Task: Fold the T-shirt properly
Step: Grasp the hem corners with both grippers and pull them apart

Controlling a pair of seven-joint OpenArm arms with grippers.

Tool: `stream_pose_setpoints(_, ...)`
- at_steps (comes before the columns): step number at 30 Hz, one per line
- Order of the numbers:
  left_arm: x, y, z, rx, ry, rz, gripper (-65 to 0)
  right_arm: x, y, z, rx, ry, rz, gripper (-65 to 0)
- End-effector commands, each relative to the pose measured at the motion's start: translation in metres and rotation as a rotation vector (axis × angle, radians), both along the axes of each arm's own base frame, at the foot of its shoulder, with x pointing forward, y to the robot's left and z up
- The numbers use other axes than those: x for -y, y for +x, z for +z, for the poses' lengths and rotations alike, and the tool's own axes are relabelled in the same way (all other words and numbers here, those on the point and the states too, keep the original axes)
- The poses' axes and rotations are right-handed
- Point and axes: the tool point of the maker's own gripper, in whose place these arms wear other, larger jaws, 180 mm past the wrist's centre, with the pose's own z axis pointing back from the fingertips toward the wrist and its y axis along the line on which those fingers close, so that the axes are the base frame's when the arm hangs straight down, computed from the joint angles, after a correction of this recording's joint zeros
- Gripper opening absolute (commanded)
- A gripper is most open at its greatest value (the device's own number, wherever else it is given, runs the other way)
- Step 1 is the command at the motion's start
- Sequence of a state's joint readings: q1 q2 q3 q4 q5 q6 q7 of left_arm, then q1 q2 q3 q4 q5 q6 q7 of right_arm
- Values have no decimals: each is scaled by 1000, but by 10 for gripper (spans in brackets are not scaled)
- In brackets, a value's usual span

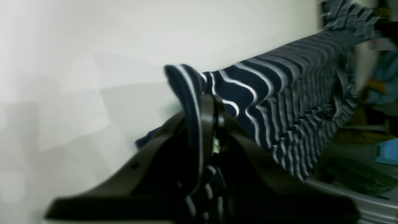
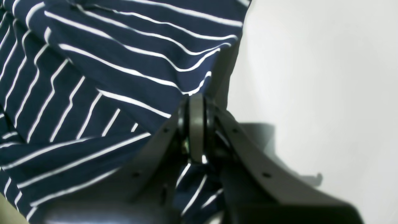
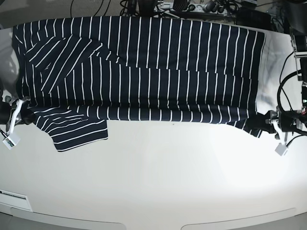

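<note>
The dark navy T-shirt (image 3: 144, 72) with thin white stripes lies stretched across the far half of the white table (image 3: 153, 182). Its near edge is a straight fold line. One sleeve (image 3: 76, 129) sticks out toward me at the left. My right gripper (image 3: 24, 112) is at the left end of that fold, shut on the fabric. Up close, its fingers pinch the T-shirt (image 2: 93, 77) at the right gripper (image 2: 196, 102). My left gripper (image 3: 265, 125) holds the right end. In the wrist view the left gripper (image 1: 207, 105) is shut on a bunched edge of the T-shirt (image 1: 279, 102).
Cables and equipment (image 3: 192, 7) crowd the far edge behind the table. More cables hang by the right arm (image 3: 288, 86). Bare white tabletop stretches from the fold line to the front edge (image 3: 153, 223). Blurred clutter (image 1: 382, 84) shows beyond the table.
</note>
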State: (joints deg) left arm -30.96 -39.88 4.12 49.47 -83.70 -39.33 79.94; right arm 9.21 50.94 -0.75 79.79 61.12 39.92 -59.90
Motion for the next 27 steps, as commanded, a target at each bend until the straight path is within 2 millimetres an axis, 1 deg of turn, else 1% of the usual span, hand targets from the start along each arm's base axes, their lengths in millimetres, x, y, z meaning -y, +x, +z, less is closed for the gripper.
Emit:
stream_pose_setpoints(1, -6, 9, 19, 58, 3, -2, -650, 8, 6, 16, 35, -19, -2, -650)
stream_pose_setpoints(6, -9, 9, 23, 66, 15, -5, -650, 16, -6, 8, -35, -66, 2, -650)
stream_pose_setpoints(11, -19, 6, 25, 54, 44, 3, -650, 26, -8, 12, -46, -97, -1, -650)
stream_pose_setpoints(14, -13, 0, 19, 31, 74, -39, -650, 29, -11, 14, -61, -101, -1, -650)
stream_pose_setpoints(17, 3, -5, 14, 21, 107, -119, -650, 21, -16, 15, -87, -50, 11, -650)
stream_pose_setpoints(19, 13, -8, 15, 32, 124, -168, -650, 18, -19, 15, -106, -34, 18, -650)
stream_pose_setpoints(21, 17, -9, 19, 48, 136, -193, -650, 19, -22, 12, -117, -39, 18, -650)
stream_pose_setpoints(23, 15, -11, 23, 58, 154, -203, -650, 19, -27, 7, -135, -42, 18, -650)
stream_pose_setpoints(27, 4, -24, 22, 48, 204, -224, -650, 24, -42, -8, -183, -71, 16, -650)
